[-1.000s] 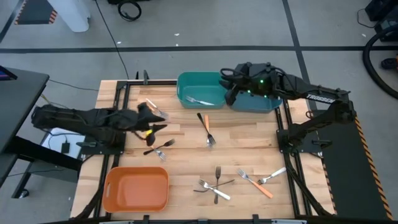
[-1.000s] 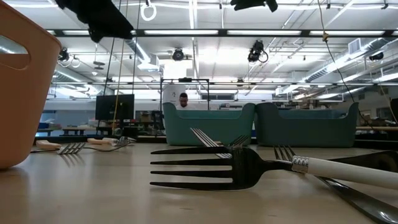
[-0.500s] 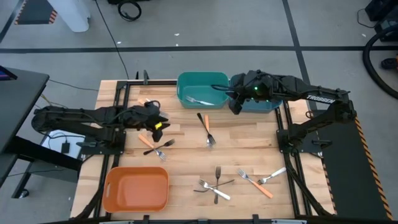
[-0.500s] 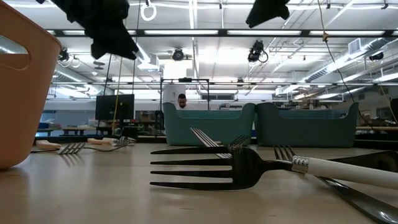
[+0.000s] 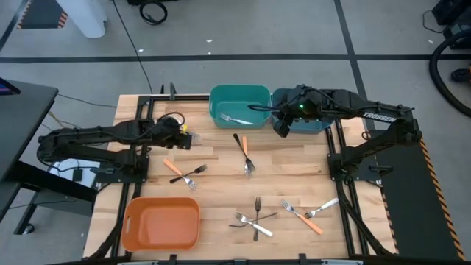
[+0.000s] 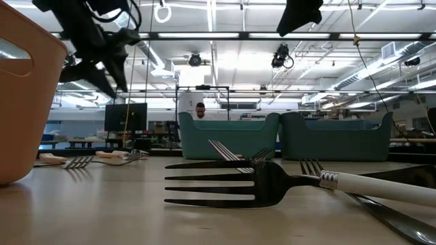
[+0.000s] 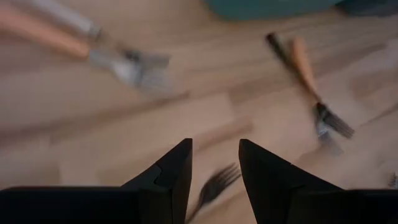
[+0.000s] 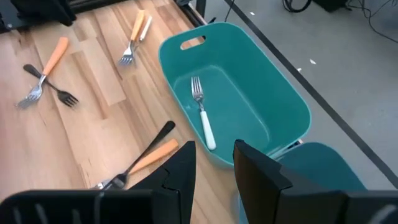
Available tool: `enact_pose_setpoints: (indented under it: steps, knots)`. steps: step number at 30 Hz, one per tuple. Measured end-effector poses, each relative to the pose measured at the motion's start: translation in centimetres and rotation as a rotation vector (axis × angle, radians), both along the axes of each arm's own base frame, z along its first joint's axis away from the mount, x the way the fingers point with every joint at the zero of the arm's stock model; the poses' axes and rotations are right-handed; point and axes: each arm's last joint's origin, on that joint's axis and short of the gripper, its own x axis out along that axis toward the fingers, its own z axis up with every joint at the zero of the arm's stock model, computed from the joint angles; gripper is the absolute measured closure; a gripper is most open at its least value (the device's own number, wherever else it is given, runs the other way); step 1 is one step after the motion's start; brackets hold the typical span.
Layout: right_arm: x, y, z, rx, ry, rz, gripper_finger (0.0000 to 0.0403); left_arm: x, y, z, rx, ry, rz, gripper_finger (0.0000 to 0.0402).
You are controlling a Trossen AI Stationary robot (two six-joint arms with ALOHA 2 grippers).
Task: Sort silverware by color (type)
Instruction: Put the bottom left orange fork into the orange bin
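Overhead, the left gripper (image 5: 182, 137) hovers above the wooden surface (image 5: 221, 188) near its left rear, fingers (image 7: 168, 177) parted with nothing between them. The right gripper (image 5: 281, 126) hangs at the seam between the two teal bins, fingers (image 8: 255, 168) likewise apart and empty. A white-handled fork (image 8: 203, 118) lies inside the left teal bin (image 5: 239, 107); the right teal bin (image 5: 318, 122) is mostly hidden by the arm. An orange-handled fork and a dark fork (image 5: 188, 174) lie crossed just beyond the left gripper. Another orange and dark pair (image 5: 245, 152) lies mid-surface, crossed. Toward the front, three forks (image 5: 254, 218) overlap, apparently dark and white-handled, beside an orange fork (image 5: 303, 218) and a white one (image 5: 322, 208). An orange bin (image 5: 161, 222) sits at front left.
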Motion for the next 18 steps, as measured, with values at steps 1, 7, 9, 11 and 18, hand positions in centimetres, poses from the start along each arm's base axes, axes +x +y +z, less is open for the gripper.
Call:
enact_pose_setpoints:
  steps: [1, 7, 9, 11, 18]
  knots:
    - [0.0, 0.0, 0.0, -0.003, 0.007, 0.005, 0.0289, -0.2, -0.2, -0.2, -0.036, 0.026, 0.008, 0.026]
    - [-0.1, -0.2, -0.1, -0.04, 0.036, 0.036, 0.0289, -0.3, -1.4, -1.5, -0.182, 0.122, 0.167, 0.026]
    - [-0.1, -0.3, -0.1, -0.041, 0.038, 0.033, 0.0289, -0.1, -1.8, -1.9, -0.216, 0.143, 0.221, 0.026]
    - [-0.1, -0.4, -0.1, -0.042, 0.042, 0.031, 0.0289, 0.2, -2.3, -2.3, -0.241, 0.159, 0.25, 0.026]
    - [-0.2, -0.7, -0.1, -0.091, 0.082, 0.073, 0.0289, 1.1, -4.0, -3.7, -0.3, 0.219, 0.36, 0.026]
